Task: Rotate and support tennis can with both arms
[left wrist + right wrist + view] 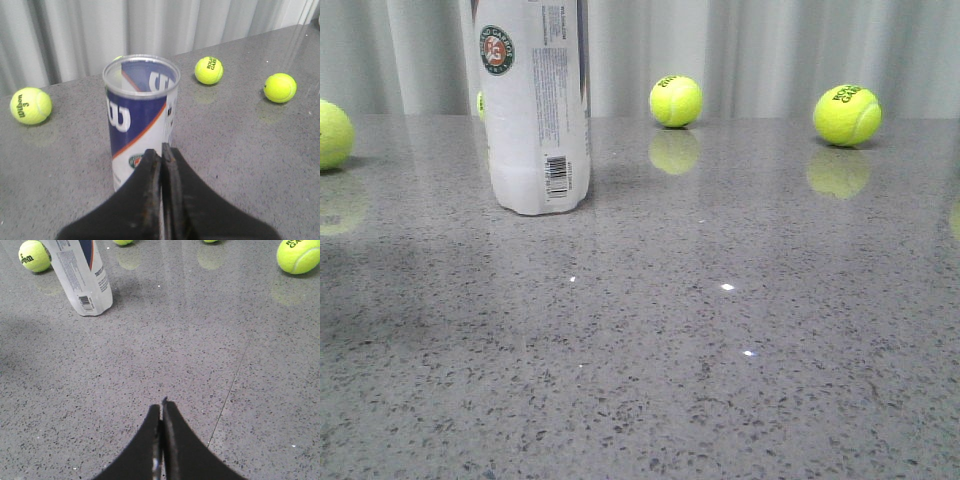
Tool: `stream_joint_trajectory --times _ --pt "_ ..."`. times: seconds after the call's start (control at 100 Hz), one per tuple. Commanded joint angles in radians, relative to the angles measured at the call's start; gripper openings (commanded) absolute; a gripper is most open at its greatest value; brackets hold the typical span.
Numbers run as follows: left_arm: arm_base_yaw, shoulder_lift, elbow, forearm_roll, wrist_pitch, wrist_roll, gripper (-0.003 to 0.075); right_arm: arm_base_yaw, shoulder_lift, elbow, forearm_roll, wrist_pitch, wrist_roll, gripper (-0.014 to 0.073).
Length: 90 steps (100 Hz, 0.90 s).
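Note:
The tennis can (535, 110) stands upright on the grey table at the left, its barcode and round emblem facing the camera and its top cut off by the frame. In the left wrist view the can (137, 117) shows its open rim, navy band, W logo and orange stripe. My left gripper (161, 148) is shut and empty, just in front of the can, apart from it as far as I can tell. My right gripper (162, 404) is shut and empty over bare table, far from the can (82, 277). Neither gripper shows in the front view.
Yellow-green tennis balls lie along the back of the speckled grey table (720, 350): one at the far left (332, 133), one in the middle (675, 101), one at the right (847, 115). A grey curtain (770, 50) hangs behind the table.

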Motion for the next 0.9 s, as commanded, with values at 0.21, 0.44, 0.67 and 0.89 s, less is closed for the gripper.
stream_joint_trajectory --times 0.21,0.44,0.67,0.89 --pt "-0.008 -0.218 0.195 0.011 -0.095 0.001 -0.0021 -0.005 0.009 -0.025 -0.014 -0.080 -0.006 -0.0066" --pt "-0.008 -0.359 0.358 0.012 -0.179 0.001 -0.0021 -0.005 0.009 -0.025 -0.014 -0.080 -0.006 -0.0066" --pt "0.014 -0.456 0.524 0.072 -0.395 -0.004 -0.0021 -0.005 0.009 -0.025 -0.014 -0.080 -0.006 -0.0066" --pt "0.174 -0.545 0.661 0.217 -0.434 -0.153 -0.0021 -0.005 0.009 -0.025 -0.014 -0.080 -0.006 -0.0066"
